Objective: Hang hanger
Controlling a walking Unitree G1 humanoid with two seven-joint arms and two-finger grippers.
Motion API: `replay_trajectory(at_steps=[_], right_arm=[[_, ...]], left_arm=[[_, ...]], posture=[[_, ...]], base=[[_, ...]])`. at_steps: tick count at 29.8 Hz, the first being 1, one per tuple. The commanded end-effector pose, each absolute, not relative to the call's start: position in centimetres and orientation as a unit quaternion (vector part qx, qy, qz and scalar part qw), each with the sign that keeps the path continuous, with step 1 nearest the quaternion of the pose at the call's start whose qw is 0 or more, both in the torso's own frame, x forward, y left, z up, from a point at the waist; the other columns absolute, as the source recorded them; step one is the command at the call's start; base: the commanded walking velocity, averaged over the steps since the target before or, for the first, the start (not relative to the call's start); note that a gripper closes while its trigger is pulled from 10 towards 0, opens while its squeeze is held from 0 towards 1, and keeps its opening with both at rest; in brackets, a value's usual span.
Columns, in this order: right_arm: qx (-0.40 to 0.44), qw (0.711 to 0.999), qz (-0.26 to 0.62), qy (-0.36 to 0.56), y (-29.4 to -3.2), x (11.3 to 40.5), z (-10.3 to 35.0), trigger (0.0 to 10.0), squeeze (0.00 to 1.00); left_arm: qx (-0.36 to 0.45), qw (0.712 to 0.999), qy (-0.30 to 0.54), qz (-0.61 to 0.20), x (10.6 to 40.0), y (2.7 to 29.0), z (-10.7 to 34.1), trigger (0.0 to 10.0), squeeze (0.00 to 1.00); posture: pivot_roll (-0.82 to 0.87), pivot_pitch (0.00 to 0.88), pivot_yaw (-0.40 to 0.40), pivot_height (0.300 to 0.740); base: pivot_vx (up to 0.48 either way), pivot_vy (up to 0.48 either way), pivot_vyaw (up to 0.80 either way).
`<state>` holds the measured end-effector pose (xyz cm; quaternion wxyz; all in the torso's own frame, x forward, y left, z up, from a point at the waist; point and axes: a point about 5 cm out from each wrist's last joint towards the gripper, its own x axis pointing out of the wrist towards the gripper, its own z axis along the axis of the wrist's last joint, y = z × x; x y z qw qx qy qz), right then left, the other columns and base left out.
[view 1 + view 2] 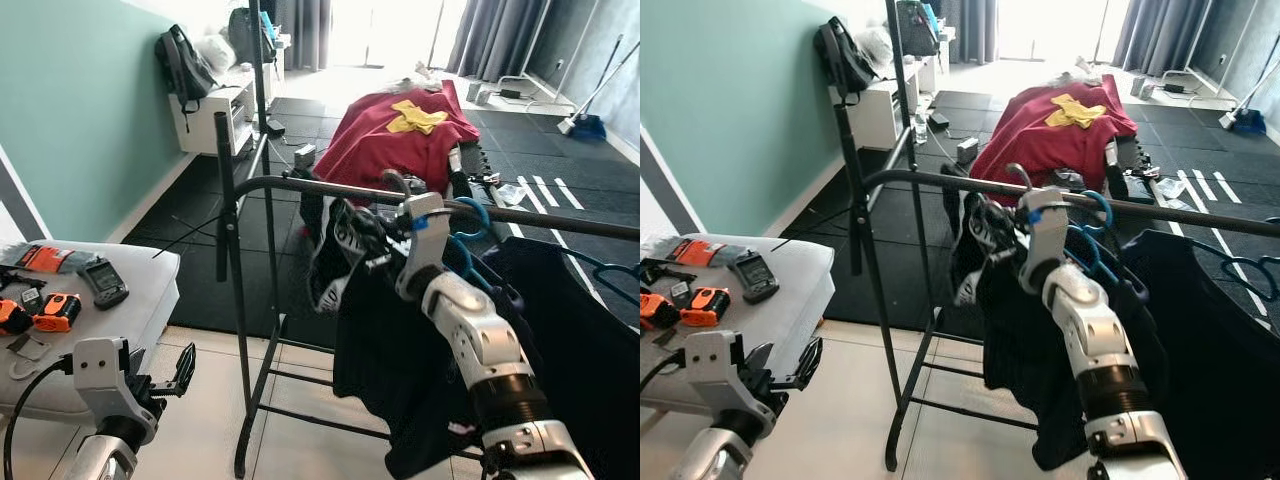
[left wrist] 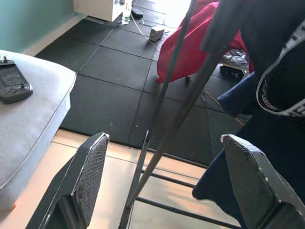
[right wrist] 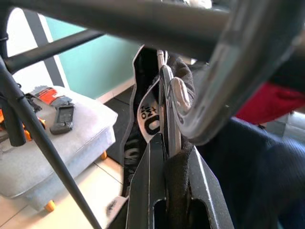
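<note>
One hanger (image 3: 167, 102) carrying a dark garment (image 1: 1025, 340) is pinched in the closed jaws of the right gripper (image 1: 1012, 245) just under the rack's rail (image 1: 330, 187), its hook (image 3: 224, 90) apparently still to be settled over the bar, while the left gripper (image 2: 164, 186) idles wide open and empty.

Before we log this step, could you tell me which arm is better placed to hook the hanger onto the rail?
Right: the right gripper holds the hanger at the rail; the left gripper hangs open, low.
</note>
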<state>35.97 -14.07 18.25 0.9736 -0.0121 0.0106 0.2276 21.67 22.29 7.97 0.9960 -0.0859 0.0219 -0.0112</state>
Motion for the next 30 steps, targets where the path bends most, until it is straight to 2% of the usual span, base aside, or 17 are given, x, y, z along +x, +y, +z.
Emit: replay_trajectory(at_steps=[1,6,12,16,17,18,19,26,30], right_arm=[[-0.022,0.975,0.22,0.007,-14.2,36.2,18.4,10.0,0.0],[-0.062,0.982,0.16,0.079,-14.9,37.4,16.9,10.0,0.0],[-0.067,0.981,0.133,0.124,-15.3,37.6,15.8,10.0,0.0],[-0.062,0.979,0.145,0.132,-14.9,37.6,15.5,10.0,0.0],[-0.058,0.97,0.188,0.141,-14.0,37.1,15.1,10.0,0.0],[-0.047,0.961,0.229,0.147,-13.3,36.6,14.8,10.0,0.56],[-0.026,0.954,0.264,0.138,-12.7,36.0,14.8,10.0,1.0],[0.014,0.95,0.294,0.106,-12.5,35.0,14.6,10.0,1.0],[0.039,0.956,0.283,0.069,-14.3,33.6,13.9,10.0,1.0]], left_arm=[[-0.09,0.995,0.027,-0.016,21.6,22.2,7.9,10.0,0.0],[-0.089,0.996,0.029,-0.015,21.3,22.3,7.8,10.0,0.0],[-0.087,0.996,0.032,-0.012,21.1,22.4,7.8,10.0,0.0],[-0.086,0.996,0.033,-0.011,21.0,22.6,7.8,10.0,0.0],[-0.086,0.996,0.035,-0.011,21.0,22.6,7.7,10.0,0.0],[-0.085,0.996,0.036,-0.011,21.0,22.7,7.7,10.0,0.0],[-0.084,0.996,0.036,-0.011,21.0,22.8,7.7,10.0,0.0],[-0.082,0.996,0.038,-0.01,21.1,22.8,7.6,10.0,0.0],[-0.08,0.996,0.037,-0.008,21.3,22.9,7.7,10.0,0.0]], posture=[[-0.06,0.02,-0.044,0.74],[-0.04,0.027,-0.049,0.74],[-0.04,0.032,-0.044,0.74],[-0.03,0.032,-0.044,0.74],[-0.03,0.031,-0.039,0.74],[-0.03,0.031,-0.039,0.74],[-0.03,0.029,-0.037,0.74],[-0.04,0.023,-0.034,0.74],[-0.05,0.021,-0.031,0.74]], base=[[0.0,0.0,0.0],[0.0,0.0,0.0],[0.0,0.0,0.0],[0.0,0.0,0.0],[0.0,0.0,0.0],[0.0,0.0,0.0],[0.0,0.0,0.0],[0.0,0.0,0.0],[0.0,0.0,0.0]])
